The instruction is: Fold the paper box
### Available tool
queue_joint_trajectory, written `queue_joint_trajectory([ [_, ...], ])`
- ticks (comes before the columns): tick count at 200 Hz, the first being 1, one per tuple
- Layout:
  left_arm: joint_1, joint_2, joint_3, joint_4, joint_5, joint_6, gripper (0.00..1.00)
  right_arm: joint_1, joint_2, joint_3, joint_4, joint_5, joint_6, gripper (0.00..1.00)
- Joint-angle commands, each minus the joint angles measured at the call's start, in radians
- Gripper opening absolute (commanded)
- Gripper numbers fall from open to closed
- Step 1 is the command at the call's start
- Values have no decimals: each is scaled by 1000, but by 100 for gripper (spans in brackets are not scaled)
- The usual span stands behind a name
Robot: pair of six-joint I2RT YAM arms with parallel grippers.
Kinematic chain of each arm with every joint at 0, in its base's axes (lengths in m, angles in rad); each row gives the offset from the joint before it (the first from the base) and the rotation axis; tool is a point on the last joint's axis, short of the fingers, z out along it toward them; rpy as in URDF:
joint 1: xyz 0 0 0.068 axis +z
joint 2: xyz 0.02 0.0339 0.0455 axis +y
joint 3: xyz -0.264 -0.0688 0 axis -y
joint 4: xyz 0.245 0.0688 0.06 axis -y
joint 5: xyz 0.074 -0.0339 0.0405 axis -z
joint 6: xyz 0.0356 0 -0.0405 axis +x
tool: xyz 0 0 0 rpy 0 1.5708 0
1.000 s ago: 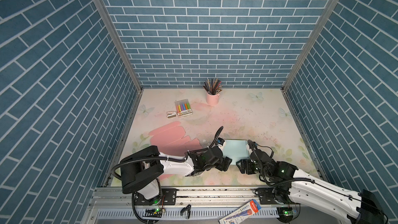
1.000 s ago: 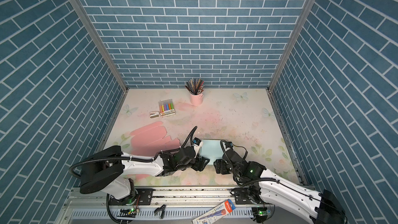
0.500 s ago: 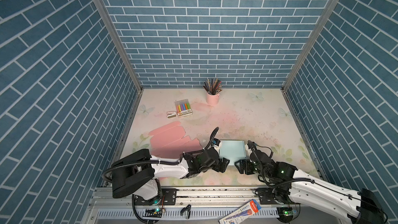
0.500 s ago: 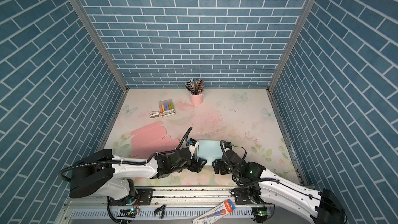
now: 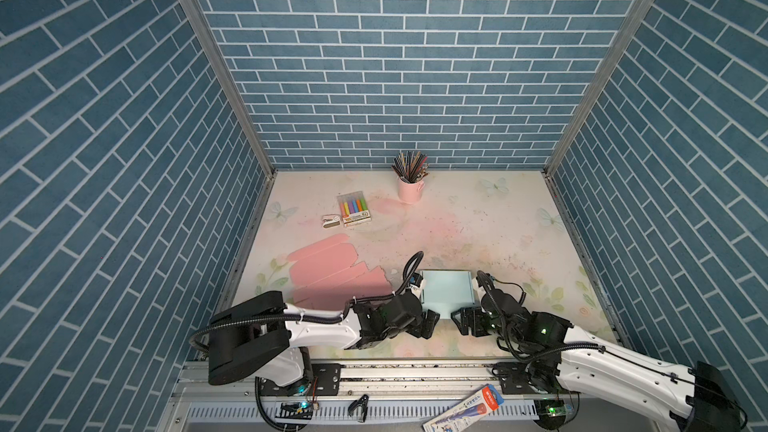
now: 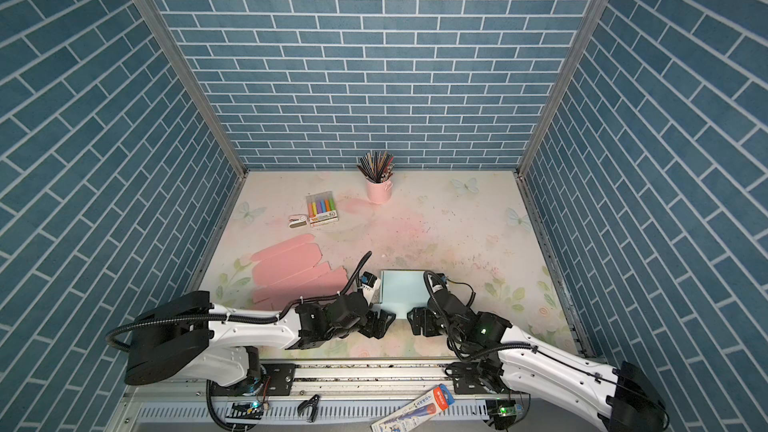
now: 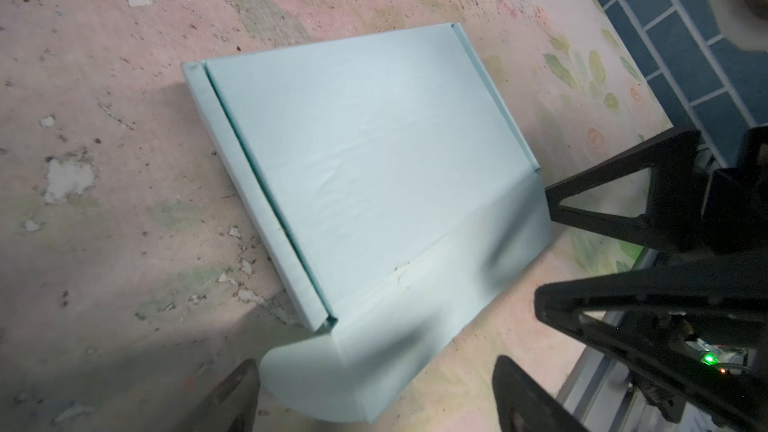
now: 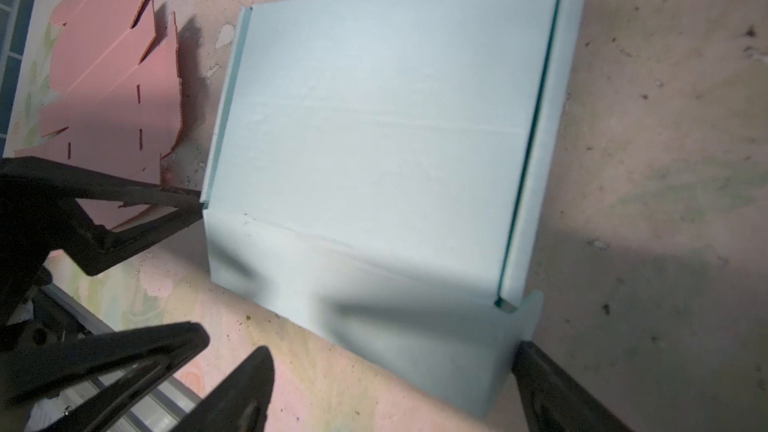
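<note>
The pale blue paper box [image 5: 446, 295] lies at the front middle of the floral-printed table [image 5: 478, 222]. Its lid is down and its front flap [image 7: 415, 305] sticks out towards the near edge. The left gripper [image 5: 430, 322] sits just beside the flap's left end, jaws wide apart and holding nothing. In the left wrist view the flap's rounded tab lies between its fingers [image 7: 243, 392]. The right gripper [image 5: 464, 322] sits by the flap's right end, jaws likewise apart, with one finger [image 8: 540, 376] close to the flap's corner. A flat pink cardboard blank [image 5: 332, 276] lies just left of the box. Further back stand a pink cup of pencils [image 5: 409, 191] and a pack of coloured markers [image 5: 353, 209].
</note>
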Motion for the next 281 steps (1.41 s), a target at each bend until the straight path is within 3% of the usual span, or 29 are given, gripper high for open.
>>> queue_joint_trajectory([
  [1,-21,-15,29,-55,-58,-36,87,6,12,1,15,1,22,91],
  [116,-57,48,63,66,11,-21,83,43,49,12,71,-12,22,92],
  [281,-67,-5,44,19,-22,-44,81,121,51,56,16,66,50,91],
])
